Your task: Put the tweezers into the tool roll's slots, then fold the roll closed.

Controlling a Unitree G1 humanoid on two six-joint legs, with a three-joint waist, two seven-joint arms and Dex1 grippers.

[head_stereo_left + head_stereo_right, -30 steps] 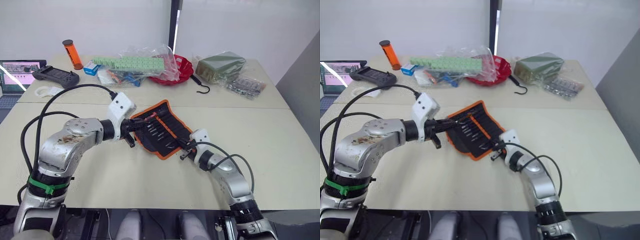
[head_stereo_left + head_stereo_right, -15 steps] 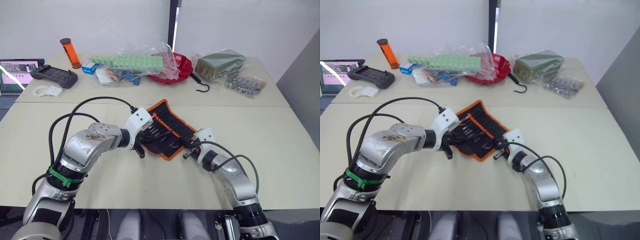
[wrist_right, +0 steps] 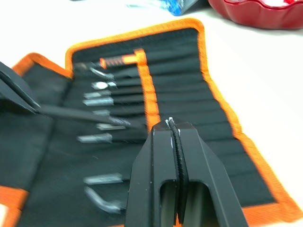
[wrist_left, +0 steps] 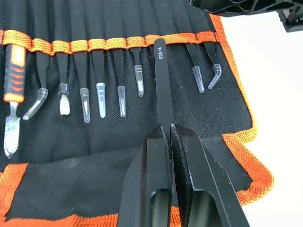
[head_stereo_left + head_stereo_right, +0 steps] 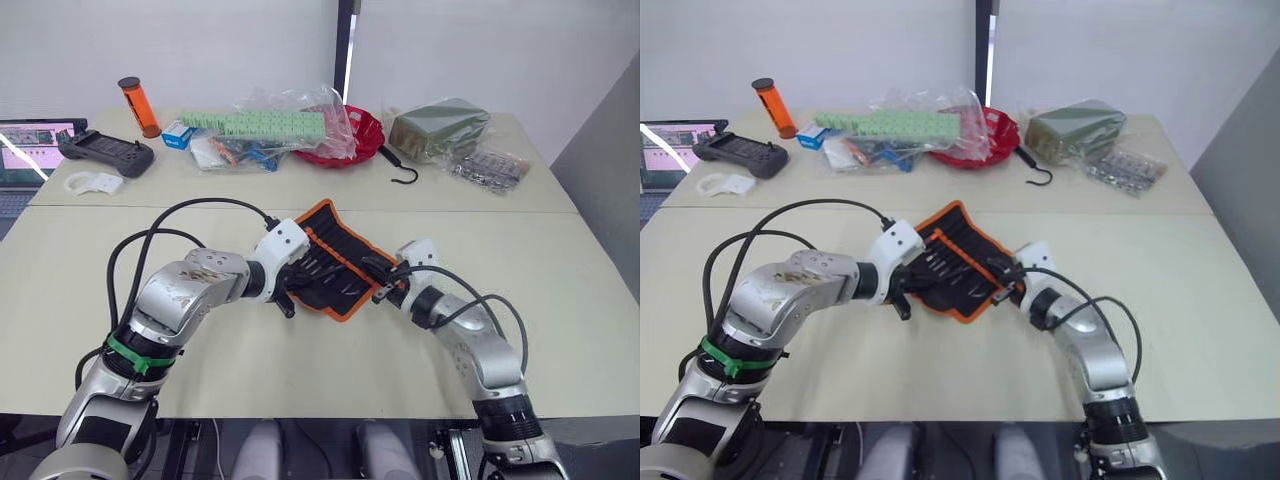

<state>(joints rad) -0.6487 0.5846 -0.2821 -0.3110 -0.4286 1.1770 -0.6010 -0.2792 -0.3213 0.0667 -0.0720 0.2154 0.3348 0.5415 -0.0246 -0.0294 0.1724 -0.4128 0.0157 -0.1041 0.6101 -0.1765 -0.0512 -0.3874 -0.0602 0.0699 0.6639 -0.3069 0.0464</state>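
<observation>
While the left pincer (image 4: 171, 130) is clamped on 1 of the tweezers (image 4: 161, 82), its long body points straight at an empty slot (image 4: 161, 39) in the tool roll (image 5: 335, 265), mid-frame. The right pincer (image 3: 172, 124) is squeezed together above the roll.

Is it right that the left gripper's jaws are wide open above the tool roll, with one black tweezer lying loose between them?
Not quite. The left wrist view shows the left gripper, its jaws closed on the black tweezer, not wide open. It is above the tool roll, with the tweezer's far end at the orange band of slots.
</observation>
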